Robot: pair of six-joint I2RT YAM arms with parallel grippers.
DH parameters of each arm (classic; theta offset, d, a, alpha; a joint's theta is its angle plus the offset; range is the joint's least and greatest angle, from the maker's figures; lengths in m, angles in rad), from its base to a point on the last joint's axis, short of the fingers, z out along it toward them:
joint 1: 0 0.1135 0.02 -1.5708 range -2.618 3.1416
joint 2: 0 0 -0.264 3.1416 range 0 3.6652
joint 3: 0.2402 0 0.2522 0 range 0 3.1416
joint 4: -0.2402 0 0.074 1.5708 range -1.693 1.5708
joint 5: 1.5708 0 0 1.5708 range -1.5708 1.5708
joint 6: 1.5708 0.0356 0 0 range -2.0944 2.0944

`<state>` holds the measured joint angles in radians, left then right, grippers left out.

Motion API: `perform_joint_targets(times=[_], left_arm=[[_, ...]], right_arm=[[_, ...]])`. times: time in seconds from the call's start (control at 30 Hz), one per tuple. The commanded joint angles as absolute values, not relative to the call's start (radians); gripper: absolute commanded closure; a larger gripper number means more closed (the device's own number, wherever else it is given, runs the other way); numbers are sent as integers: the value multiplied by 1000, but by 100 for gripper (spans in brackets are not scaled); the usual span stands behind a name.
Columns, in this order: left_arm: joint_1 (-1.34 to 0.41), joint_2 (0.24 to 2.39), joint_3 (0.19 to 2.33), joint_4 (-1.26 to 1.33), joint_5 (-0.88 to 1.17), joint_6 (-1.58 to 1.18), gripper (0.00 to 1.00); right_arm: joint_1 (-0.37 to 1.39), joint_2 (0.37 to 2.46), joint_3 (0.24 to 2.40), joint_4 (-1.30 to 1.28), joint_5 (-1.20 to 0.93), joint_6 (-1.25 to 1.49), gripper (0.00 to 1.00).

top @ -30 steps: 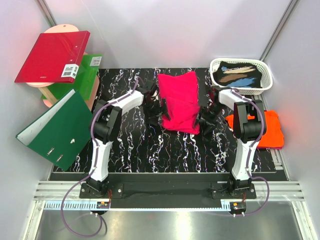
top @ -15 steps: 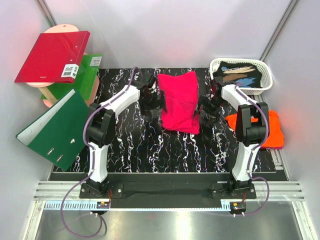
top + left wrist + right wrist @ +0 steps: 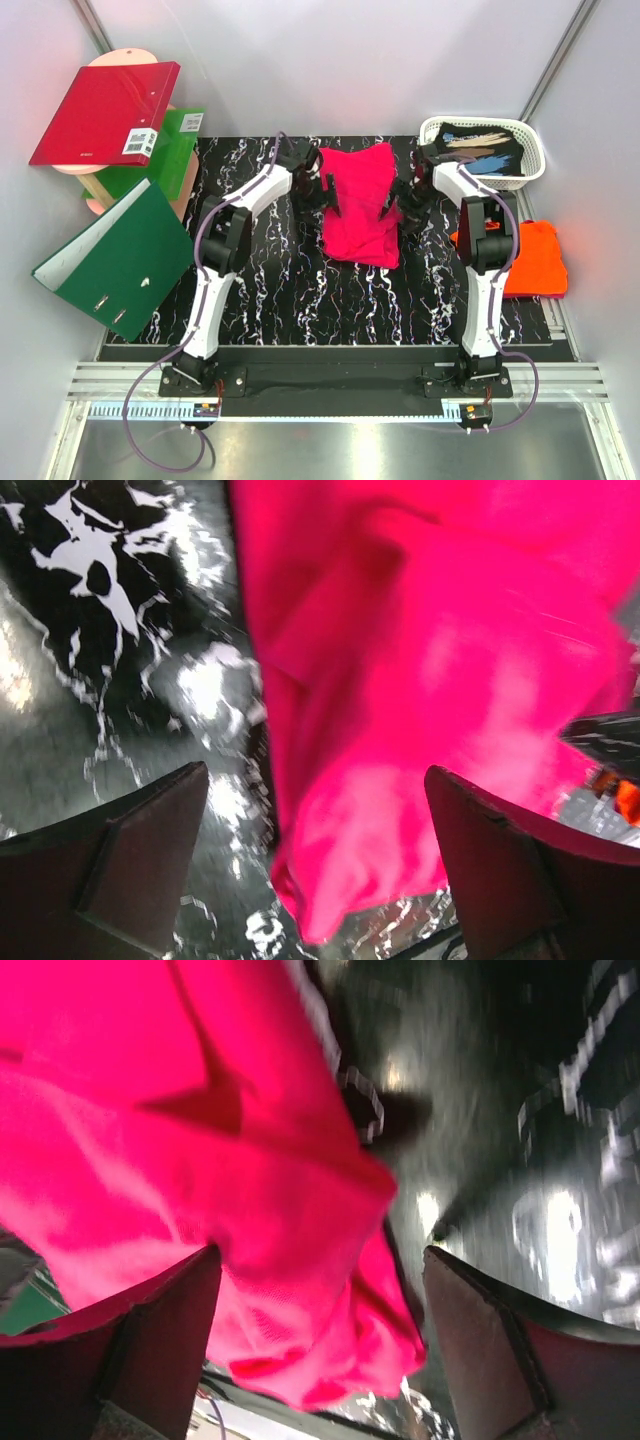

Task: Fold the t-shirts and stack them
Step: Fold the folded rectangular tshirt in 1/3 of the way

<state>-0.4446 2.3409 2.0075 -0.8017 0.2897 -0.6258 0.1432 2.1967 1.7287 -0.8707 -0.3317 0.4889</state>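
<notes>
The magenta-pink t-shirt [image 3: 358, 205] lies folded lengthwise in the middle of the black marbled table [image 3: 280, 295]. My left gripper [image 3: 326, 192] is at its left edge and my right gripper [image 3: 398, 207] is at its right edge. Both are open. In the left wrist view the shirt [image 3: 420, 680] lies on the table below the spread fingers [image 3: 120, 860] of the left gripper [image 3: 320, 870]. In the right wrist view the shirt's bunched edge [image 3: 250, 1210] sits between the fingers [image 3: 500, 1350] of the right gripper [image 3: 320, 1350]. The bright orange t-shirt [image 3: 530, 260] lies folded at the right table edge.
A white basket [image 3: 530, 165] with dark cloth stands at the back right. A red ring binder [image 3: 105, 112], a green box [image 3: 170, 150] and an open green binder [image 3: 115, 258] are on the left, beside the table.
Both grippers have moved toward the back of the table, staying at the shirt's left and right edges. The shirt's sides look more bunched.
</notes>
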Motion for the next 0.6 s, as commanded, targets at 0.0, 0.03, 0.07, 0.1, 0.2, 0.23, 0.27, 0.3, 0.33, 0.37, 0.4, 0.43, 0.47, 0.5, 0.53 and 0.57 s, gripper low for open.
perform_joint_targets(times=[0.0, 0.03, 0.07, 0.1, 0.2, 0.23, 0.27, 0.3, 0.33, 0.37, 0.4, 0.43, 0.47, 0.5, 0.53, 0.57], left_arm=[[-442, 2365, 2106, -796, 347, -644, 26], [-442, 2378, 2117, -798, 351, -646, 42], [-442, 2379, 2129, -796, 350, -655, 59], [-442, 2382, 2135, -795, 350, -658, 80], [-440, 2376, 2145, -795, 350, -658, 85], [-439, 2373, 2143, -795, 348, -657, 85], [-437, 2370, 2140, -795, 351, -657, 77], [-437, 2362, 2140, -795, 353, -657, 69], [-434, 2359, 2137, -795, 353, -657, 69], [-433, 2355, 2137, -793, 350, -657, 67], [-431, 2349, 2135, -793, 351, -655, 54], [-430, 2345, 2137, -795, 354, -655, 24], [-430, 2345, 2135, -795, 353, -655, 13], [-430, 2335, 2131, -795, 348, -655, 3], [-430, 2332, 2122, -796, 345, -653, 1], [-431, 2329, 2118, -795, 342, -653, 1]], right_arm=[[141, 2253, 1802, -815, -337, 529, 16], [141, 2263, 1804, -810, -336, 538, 19], [141, 2267, 1805, -805, -334, 545, 25], [140, 2269, 1807, -799, -336, 548, 40], [141, 2272, 1809, -796, -347, 543, 39], [141, 2263, 1801, -798, -344, 542, 38], [141, 2255, 1796, -798, -338, 543, 37], [140, 2244, 1793, -798, -336, 538, 36], [140, 2240, 1790, -796, -334, 537, 36], [140, 2235, 1790, -796, -336, 538, 35], [141, 2230, 1790, -798, -340, 534, 35], [141, 2229, 1795, -799, -345, 531, 34], [140, 2224, 1796, -799, -345, 534, 34], [141, 2215, 1798, -801, -342, 534, 33], [140, 2209, 1804, -802, -338, 535, 32], [140, 2207, 1807, -807, -325, 532, 32]])
